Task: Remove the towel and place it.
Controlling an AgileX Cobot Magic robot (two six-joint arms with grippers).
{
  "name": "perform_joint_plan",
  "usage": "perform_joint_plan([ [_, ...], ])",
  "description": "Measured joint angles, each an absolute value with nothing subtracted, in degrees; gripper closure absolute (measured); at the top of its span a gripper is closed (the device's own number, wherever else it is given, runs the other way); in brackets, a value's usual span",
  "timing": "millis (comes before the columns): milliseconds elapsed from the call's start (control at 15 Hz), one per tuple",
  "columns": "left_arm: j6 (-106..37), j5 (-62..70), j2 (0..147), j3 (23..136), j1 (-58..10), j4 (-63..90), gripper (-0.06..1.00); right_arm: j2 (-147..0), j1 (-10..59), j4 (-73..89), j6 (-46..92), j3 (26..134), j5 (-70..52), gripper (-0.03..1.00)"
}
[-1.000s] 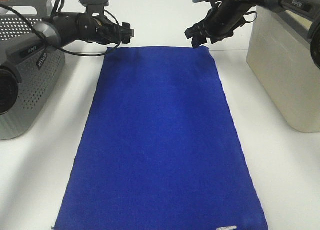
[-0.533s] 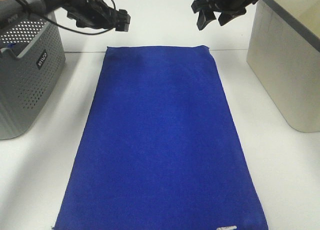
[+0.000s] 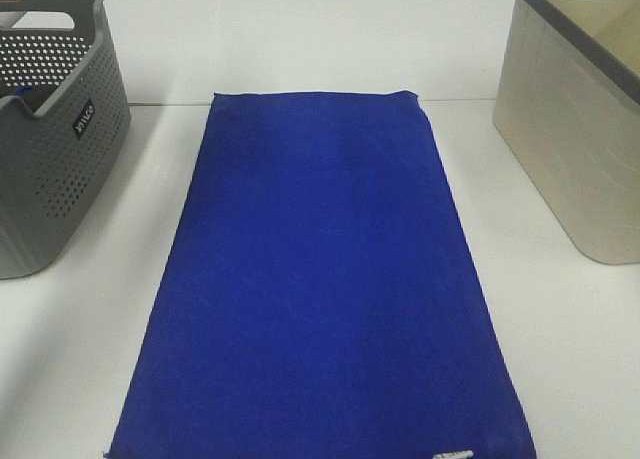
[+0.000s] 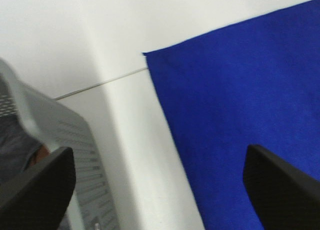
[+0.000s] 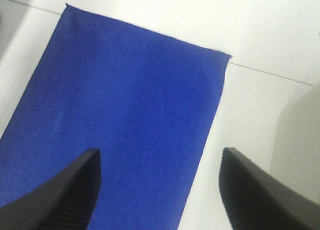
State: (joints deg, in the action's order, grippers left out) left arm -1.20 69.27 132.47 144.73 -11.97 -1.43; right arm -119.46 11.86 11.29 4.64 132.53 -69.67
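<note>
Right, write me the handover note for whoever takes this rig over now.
Left gripper: open, empty, raised above the towel's far left corner.
Right gripper: open, empty, raised above the towel's far end.
Blue towel: spread flat on the white table, untouched by either arm.
Grey perforated basket on the left, beige bin on the right, both apart from the towel.
Done: towel laid out flat on the table and let go.
Left: nothing more with the towel, just move the arms away.
</note>
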Motion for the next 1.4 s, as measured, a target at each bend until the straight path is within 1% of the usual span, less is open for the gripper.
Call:
perform_joint_plan([
  [200,0.0,69.4,130.5,144.8,-6.1,-1.4,0.09,-116.4,11.9,9.9,3.4,132.5,-69.7,0.30],
  [400,0.4,69.6,129.7,144.8,-1.1,3.2,0.09,-114.0,11.9,9.8,2.8,131.0,-69.7,0.30],
  [533,0.0,69.6,127.5,144.6,-0.2,3.8,0.09,-109.1,11.9,9.8,2.8,125.1,-69.7,0.30],
  [667,-0.6,69.7,122.5,140.6,0.3,4.0,0.09,-101.0,11.9,9.8,2.7,113.9,-69.7,0.30],
  [800,-1.3,69.6,114.9,130.8,0.3,4.1,0.09,-91.2,11.9,10.0,2.7,103.2,-69.7,0.30],
  [1000,-1.7,69.6,102.6,110.5,0.6,2.9,0.09,-76.1,11.9,10.1,2.7,88.3,-69.8,0.30],
  [1267,-1.7,69.7,86.5,88.9,0.6,1.0,0.09,-58.8,11.9,10.4,2.7,75.2,-69.8,0.30],
  [1400,-1.7,69.4,78.4,80.8,0.6,-0.5,0.09,-51.3,11.9,10.4,2.7,70.3,-69.8,0.30],
])
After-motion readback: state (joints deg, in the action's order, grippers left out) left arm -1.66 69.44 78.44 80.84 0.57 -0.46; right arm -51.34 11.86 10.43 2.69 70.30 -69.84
